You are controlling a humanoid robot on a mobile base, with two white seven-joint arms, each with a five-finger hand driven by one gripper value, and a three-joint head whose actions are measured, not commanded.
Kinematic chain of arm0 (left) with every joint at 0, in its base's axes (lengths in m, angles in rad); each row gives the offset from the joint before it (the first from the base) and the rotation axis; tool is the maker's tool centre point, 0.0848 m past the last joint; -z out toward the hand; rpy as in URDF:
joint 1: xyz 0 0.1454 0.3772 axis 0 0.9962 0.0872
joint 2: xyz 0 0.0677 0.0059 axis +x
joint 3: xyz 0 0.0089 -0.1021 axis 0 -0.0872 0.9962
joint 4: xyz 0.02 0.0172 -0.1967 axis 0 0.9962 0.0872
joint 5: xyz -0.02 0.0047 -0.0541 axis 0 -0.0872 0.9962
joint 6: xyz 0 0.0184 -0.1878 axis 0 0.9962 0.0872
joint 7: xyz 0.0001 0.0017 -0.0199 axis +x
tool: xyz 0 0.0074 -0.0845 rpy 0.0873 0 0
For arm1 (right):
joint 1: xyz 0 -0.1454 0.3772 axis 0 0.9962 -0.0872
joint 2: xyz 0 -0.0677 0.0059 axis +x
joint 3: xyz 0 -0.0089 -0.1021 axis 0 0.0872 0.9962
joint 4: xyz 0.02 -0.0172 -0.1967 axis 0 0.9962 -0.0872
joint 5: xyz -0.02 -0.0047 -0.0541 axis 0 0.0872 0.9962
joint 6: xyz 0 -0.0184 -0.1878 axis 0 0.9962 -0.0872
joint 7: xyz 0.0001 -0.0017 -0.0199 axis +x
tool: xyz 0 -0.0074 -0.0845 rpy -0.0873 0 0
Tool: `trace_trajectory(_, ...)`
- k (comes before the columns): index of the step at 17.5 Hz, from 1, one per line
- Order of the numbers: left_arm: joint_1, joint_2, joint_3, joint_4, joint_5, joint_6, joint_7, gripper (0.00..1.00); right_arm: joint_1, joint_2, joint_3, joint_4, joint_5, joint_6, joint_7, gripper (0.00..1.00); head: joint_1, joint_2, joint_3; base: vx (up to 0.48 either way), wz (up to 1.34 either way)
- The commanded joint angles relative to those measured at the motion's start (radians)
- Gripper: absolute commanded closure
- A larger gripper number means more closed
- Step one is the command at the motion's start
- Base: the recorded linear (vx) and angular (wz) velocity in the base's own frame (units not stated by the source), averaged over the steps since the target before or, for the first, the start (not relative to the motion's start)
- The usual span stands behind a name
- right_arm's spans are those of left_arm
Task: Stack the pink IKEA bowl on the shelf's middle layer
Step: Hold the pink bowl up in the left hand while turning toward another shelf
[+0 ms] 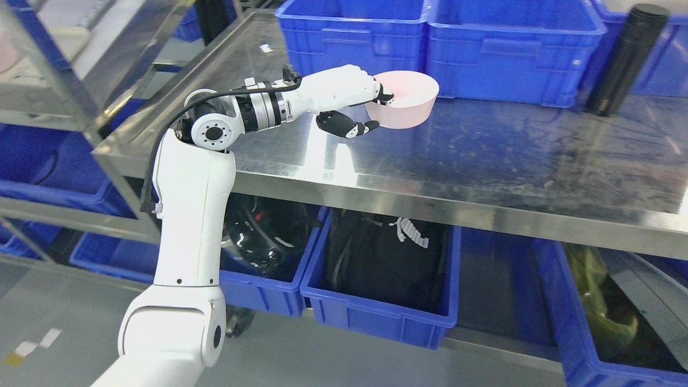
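Observation:
A pink bowl is held upright at the steel table top, toward the back, just in front of the blue crates. My left hand reaches in from the lower left and grips the bowl's left rim: upper fingers hook over the rim into the bowl, and the thumb lies below against its outer wall. Whether the bowl is lifted off the surface I cannot tell. My right arm does not show.
Blue crates line the back of the table, with a black flask at the right. A steel shelf rack stands at the left. Under the table are more blue bins holding dark bags.

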Motion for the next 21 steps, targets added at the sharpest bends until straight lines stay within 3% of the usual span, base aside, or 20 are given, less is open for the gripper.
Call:
trace_trajectory(1,0.115,0.015,-0.006,-0.226,0.057,0.0,0.005,1.0,0.0,-0.017,0.005,-0.017,-0.001,0.001,-0.004,0.0,0.0,0.0,0.0,-0.094,0.88)
trace_trajectory(21,0.132,0.015,-0.032,-0.238,0.074,0.0,0.058,0.99,0.0,-0.017,0.003,-0.017,0.001,0.001,-0.004,0.0,0.0,0.001,0.0,-0.01,0.9)
